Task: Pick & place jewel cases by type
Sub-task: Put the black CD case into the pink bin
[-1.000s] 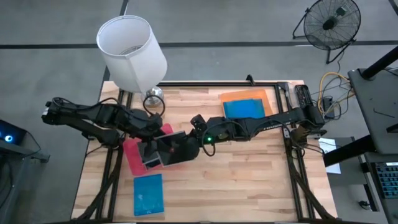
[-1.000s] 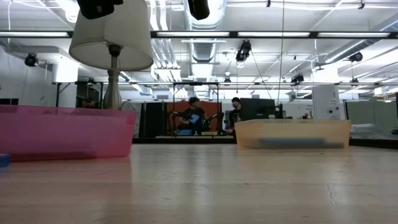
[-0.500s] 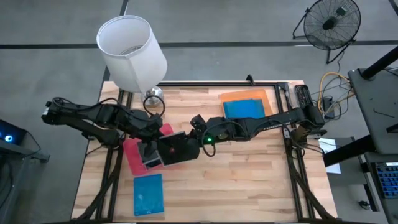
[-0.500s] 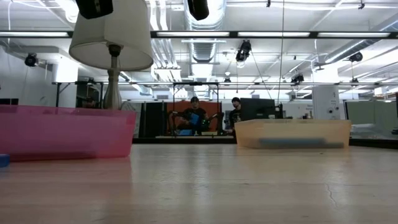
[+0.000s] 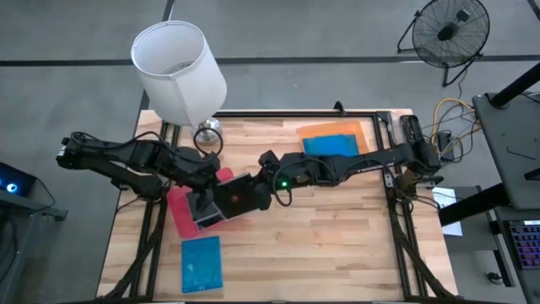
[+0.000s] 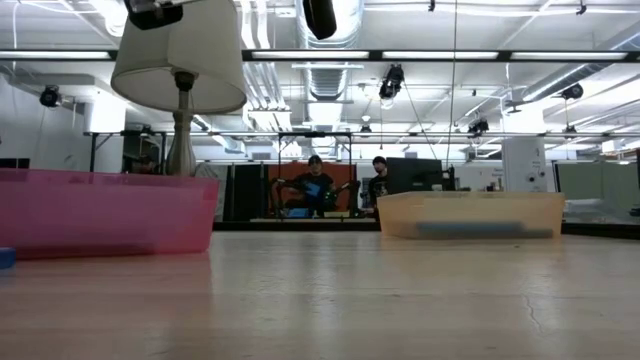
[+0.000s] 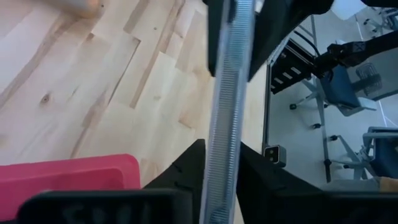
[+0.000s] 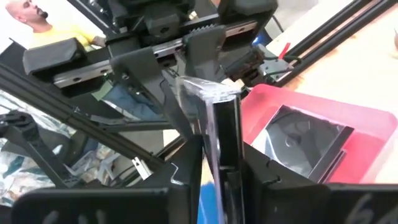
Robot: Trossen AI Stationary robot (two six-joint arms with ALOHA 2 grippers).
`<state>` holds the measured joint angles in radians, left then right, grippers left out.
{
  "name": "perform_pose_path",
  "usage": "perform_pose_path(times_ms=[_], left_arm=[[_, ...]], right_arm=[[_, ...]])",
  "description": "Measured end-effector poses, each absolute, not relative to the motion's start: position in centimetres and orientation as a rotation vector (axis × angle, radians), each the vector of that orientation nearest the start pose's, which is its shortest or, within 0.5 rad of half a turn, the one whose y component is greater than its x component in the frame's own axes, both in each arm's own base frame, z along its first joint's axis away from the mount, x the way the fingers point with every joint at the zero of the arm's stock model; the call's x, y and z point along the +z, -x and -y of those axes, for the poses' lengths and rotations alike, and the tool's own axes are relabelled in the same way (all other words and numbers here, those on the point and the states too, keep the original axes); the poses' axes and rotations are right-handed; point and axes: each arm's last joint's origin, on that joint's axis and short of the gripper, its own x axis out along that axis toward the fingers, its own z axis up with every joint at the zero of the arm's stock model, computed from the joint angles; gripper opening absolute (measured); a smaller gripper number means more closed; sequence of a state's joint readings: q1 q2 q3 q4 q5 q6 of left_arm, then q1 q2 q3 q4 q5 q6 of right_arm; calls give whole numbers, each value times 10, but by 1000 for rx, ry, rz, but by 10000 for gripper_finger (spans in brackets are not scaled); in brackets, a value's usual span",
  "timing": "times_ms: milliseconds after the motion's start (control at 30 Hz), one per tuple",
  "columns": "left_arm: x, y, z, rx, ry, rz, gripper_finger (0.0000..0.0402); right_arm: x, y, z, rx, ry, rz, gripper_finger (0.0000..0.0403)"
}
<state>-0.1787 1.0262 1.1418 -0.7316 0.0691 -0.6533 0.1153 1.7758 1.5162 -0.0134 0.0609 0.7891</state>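
A dark jewel case (image 5: 236,196) hangs above the pink tray (image 5: 179,211) at the table's left, held between both grippers. My left gripper (image 5: 205,205) reaches it from the left and my right gripper (image 5: 257,187) from the right. Both are shut on it. The left wrist view shows the case edge-on (image 7: 225,93), as does the right wrist view (image 8: 219,118). Another dark case (image 8: 301,144) lies flat in the pink tray. A blue jewel case (image 5: 201,263) lies flat on the table near the front edge. Another blue one (image 5: 331,147) lies in the orange tray (image 5: 364,131). My left gripper pinches the dark case's left edge (image 7: 217,171) between its two fingers, one on each flat face. The fingers come from the table's left, slanting down. The case is lifted clear above the pink tray. My right gripper pinches the case's opposite edge (image 8: 221,149) between its two fingers (image 8: 186,168), one on each flat face. It comes nearly level from the table's right. The case is held tilted between them, clear of the tray.
A lamp with a white shade (image 5: 179,69) stands at the far left, close behind the left arm. A black metal frame (image 5: 396,181) runs along the table's right and far sides. Bare wood lies at the middle and near right (image 5: 337,245).
My right gripper has rolled a little. The dark case has tipped with it and shifted slightly toward the left gripper, staying above the pink tray.
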Motion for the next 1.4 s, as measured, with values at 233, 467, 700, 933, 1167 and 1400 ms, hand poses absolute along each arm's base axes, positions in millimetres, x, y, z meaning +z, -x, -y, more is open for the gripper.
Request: perform_pose_path(times_ms=[233,467,700,933,1167,1400], left_arm=[[363,-195,37,-43,598,-660,31],[363,-194,38,-55,599,-670,6],[363,-194,38,-56,606,-669,1],[360,-188,36,-16,637,-708,1],[351,-179,33,96,687,-821,1],[342,-170,29,234,645,-911,0]], right_arm=[[336,-415,-32,11,-761,-291,73],[336,-414,-24,27,-750,-310,119],[337,-413,-23,34,-697,-304,208],[362,-398,-20,121,-651,-256,281],[394,-366,-25,155,-618,-229,310],[407,-336,-42,188,-574,-324,313]])
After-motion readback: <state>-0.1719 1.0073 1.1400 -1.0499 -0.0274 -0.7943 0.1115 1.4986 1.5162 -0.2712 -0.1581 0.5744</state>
